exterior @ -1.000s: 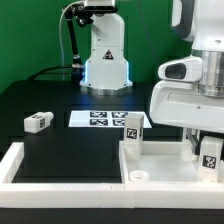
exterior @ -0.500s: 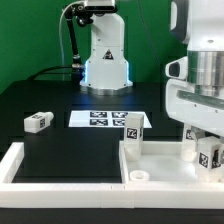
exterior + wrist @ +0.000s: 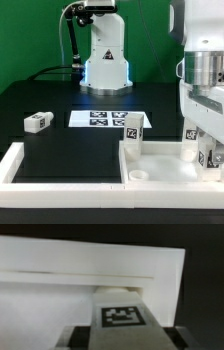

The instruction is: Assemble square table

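Wrist view: the tool [image 3: 124, 338] pinches the held leg block [image 3: 121, 314], with 1 dark finger on each side and the block's tag facing the camera. Just beyond the tool, the block's far end meets the raised rim of the white square panel [image 3: 80, 263]. Whether it sits in a socket cannot be told. Exterior view: across the panel from the tool, toward the exterior view's left, the upright leg block [image 3: 132, 125] stands at a corner. Well apart from the tool, farther that way, the lying leg block [image 3: 37, 121] rests on the black tabletop [image 3: 60, 150], near the marker board [image 3: 98, 118].
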Action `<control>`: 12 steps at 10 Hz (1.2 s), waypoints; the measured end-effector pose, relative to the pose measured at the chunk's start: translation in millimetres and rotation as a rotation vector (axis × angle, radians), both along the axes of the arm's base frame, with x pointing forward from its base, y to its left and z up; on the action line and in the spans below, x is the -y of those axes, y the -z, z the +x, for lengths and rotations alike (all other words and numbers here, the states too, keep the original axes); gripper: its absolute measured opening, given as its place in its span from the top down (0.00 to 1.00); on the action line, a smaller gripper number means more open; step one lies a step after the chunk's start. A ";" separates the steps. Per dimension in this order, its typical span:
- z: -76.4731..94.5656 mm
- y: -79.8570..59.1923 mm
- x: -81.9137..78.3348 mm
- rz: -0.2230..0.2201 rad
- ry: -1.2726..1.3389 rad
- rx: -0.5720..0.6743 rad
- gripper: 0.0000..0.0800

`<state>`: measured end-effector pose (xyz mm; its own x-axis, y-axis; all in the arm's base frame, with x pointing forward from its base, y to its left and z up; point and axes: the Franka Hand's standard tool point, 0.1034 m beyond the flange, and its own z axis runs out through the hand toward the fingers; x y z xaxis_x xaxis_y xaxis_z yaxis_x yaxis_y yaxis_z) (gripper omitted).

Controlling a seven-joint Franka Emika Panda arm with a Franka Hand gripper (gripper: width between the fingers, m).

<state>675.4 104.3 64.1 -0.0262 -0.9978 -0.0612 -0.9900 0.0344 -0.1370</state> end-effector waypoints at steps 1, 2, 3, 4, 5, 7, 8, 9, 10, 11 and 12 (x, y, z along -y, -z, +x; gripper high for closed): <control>0.3 0.1 0.0 0.013 0.082 -0.003 0.64; 0.9 0.8 -0.3 0.055 0.234 0.003 0.64; 1.4 0.8 0.7 0.071 0.345 0.002 0.64; 1.3 0.7 3.0 0.076 0.416 -0.003 0.64; 0.8 0.6 4.3 0.068 0.430 -0.001 0.64; 0.2 0.7 5.1 0.052 0.386 0.004 0.64; 0.0 1.3 5.2 0.051 0.385 0.003 0.54; 0.0 1.4 5.2 0.051 0.384 0.003 0.32; 0.4 -0.9 8.4 0.044 0.347 0.021 0.22; -6.0 -9.0 18.3 0.037 0.298 0.049 0.22; -17.2 -22.4 33.4 0.037 0.249 0.070 0.19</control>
<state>658.2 71.0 86.5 -0.2653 -0.9581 -0.1081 -0.9384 0.2823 -0.1994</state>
